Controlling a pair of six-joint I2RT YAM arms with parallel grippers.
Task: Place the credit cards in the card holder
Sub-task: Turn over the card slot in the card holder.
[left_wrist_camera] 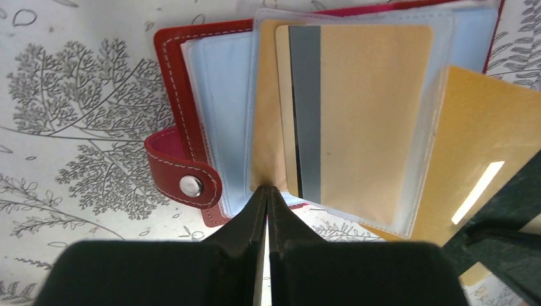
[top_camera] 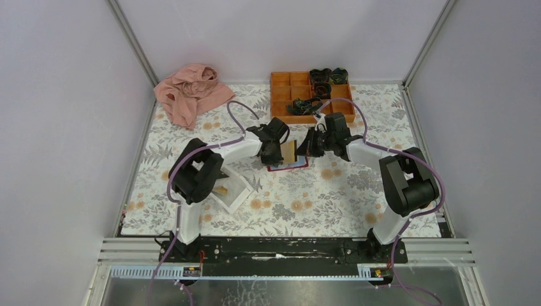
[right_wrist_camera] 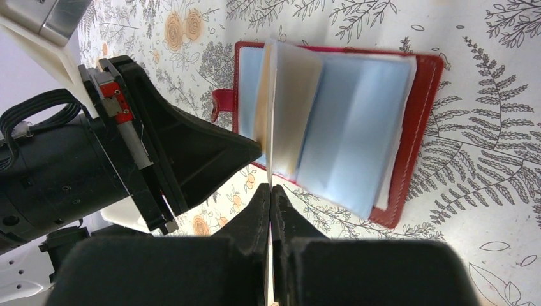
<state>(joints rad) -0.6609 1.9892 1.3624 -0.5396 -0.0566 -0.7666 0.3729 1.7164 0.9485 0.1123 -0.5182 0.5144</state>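
The card holder (top_camera: 295, 164) lies open on the flowered bench (top_camera: 306, 210) at mid-bench. Its red edge and snap tab (left_wrist_camera: 185, 182) are on the left, and its pale blue sleeves are fanned upward.

The left gripper (left_wrist_camera: 266, 199) comes in from the left, clenched on the near edge of one raised sleeve. A striped card (left_wrist_camera: 370, 115) already sits in the clear sleeve beside it.

The right gripper (right_wrist_camera: 271, 191) reaches in from the right and is pinched tight on a credit card (left_wrist_camera: 491, 146). That card stands on edge, tilted over the holder's right half. The two grippers are close together above the holder.

The white tray (top_camera: 241, 193) lies to the near left, well apart, with a tan card (top_camera: 221, 190) in it. The orange box (top_camera: 281, 95) and pink cloth (top_camera: 191, 95) lie along the far edge.
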